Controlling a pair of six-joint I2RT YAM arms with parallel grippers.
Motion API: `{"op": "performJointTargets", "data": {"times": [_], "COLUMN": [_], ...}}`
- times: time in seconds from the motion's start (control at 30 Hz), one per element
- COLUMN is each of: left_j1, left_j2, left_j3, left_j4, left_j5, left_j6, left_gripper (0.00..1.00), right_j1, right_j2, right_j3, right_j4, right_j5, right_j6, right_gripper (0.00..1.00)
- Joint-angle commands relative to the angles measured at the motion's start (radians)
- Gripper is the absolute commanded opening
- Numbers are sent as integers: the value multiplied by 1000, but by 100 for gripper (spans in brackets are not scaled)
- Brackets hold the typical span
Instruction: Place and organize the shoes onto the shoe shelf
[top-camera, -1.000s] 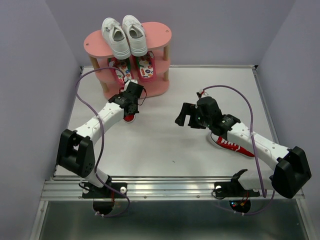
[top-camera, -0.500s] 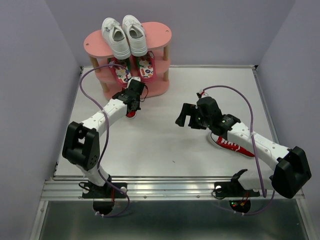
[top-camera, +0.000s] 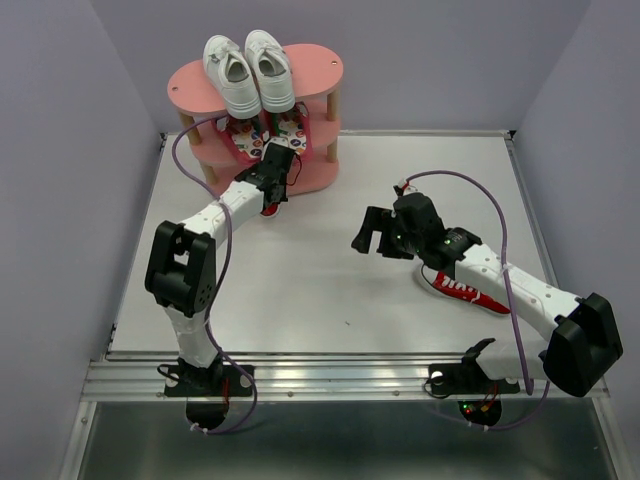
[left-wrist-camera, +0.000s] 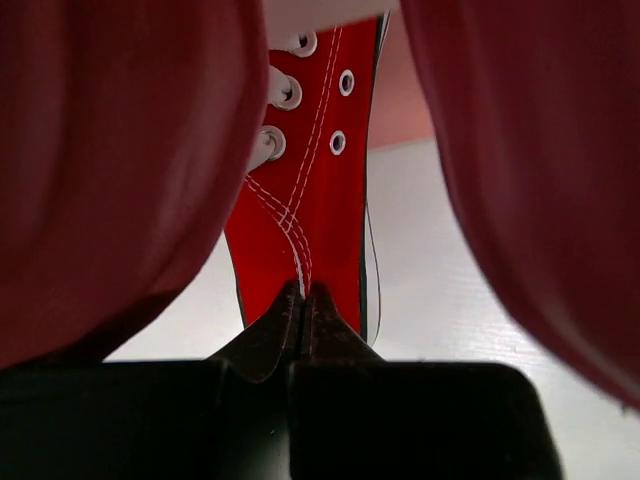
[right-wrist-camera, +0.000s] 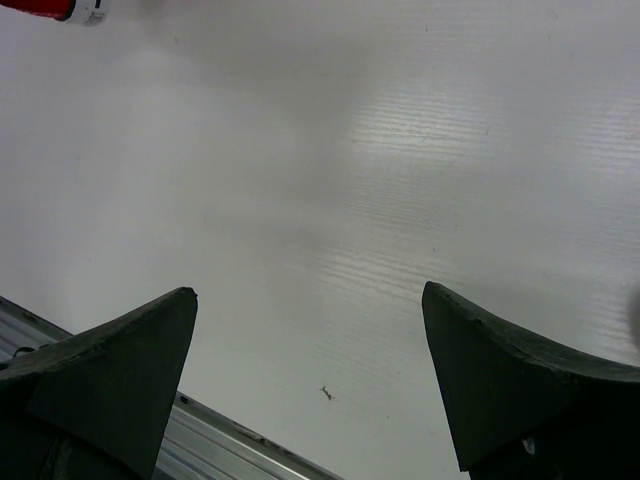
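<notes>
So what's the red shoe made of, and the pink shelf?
The red shoe looks like cloth, probably canvas: matte, with white stitching and metal-looking lace rings. The pink shelf has smooth, painted-looking boards, maybe wood or plastic; its posts look like pale bare wood.

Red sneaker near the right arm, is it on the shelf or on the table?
On the table. The red sneaker lies on the white table, partly hidden under the right arm, well apart from the pink shelf.
</notes>
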Motion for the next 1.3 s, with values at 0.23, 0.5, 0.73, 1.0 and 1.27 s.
{"op": "performJointTargets", "data": {"times": [0.23, 0.5, 0.73, 1.0, 1.27], "left_j1": [38, 41, 41, 41, 41], "left_j2": [63, 54, 49, 61, 63], "left_j3": [128, 80, 43, 20, -10], "left_j4": [125, 138, 145, 176, 170], "left_j5": [-88, -73, -96, -88, -111], "left_j6": [25, 0, -21, -46, -64], "left_gripper": [0, 0, 0, 0, 0], "right_j1": [-2, -2, -2, -2, -2], "right_j2": [-5, 14, 26, 23, 8], "right_j3": [52, 67, 80, 78, 69], "right_j4": [-8, -6, -8, -6, -8], "right_j5": [22, 19, 11, 5, 3], "right_j6": [13, 13, 14, 14, 17], "right_gripper": [100, 100, 100, 100, 100]}}
